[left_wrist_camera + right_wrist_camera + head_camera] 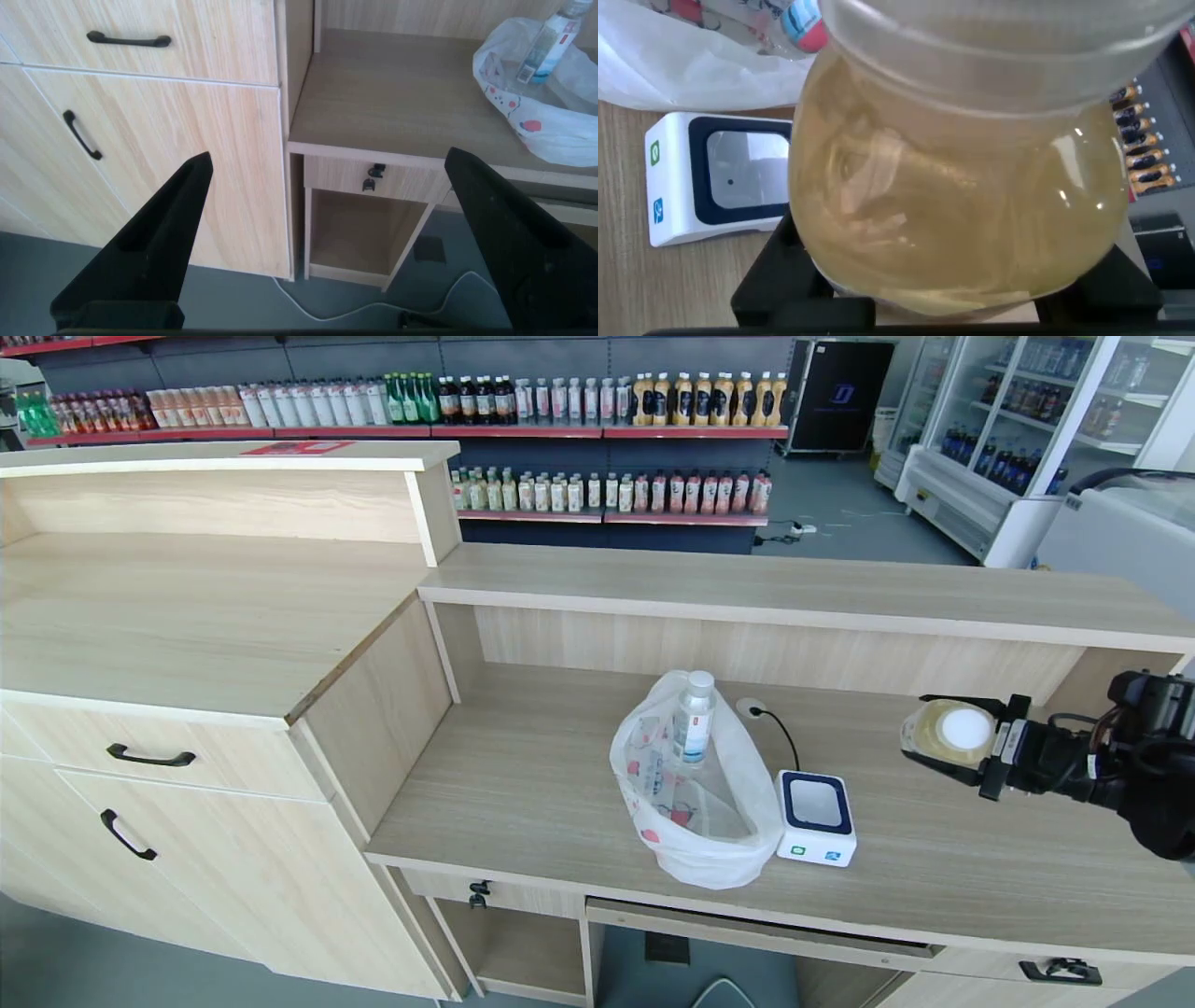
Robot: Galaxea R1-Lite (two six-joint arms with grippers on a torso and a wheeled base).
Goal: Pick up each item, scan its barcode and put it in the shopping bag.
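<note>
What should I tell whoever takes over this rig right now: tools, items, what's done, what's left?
Left tool: open, empty, raised in front of the counter.
Right tool: shut on the yellow drink bottle, held above the counter to the right of the scanner.
Shopping bag: on the counter beside the scanner, clear bottle standing inside.
Done: clear bottle bagged.
Left: yellow drink bottle into the bag; whether it has been scanned cannot be told.
</note>
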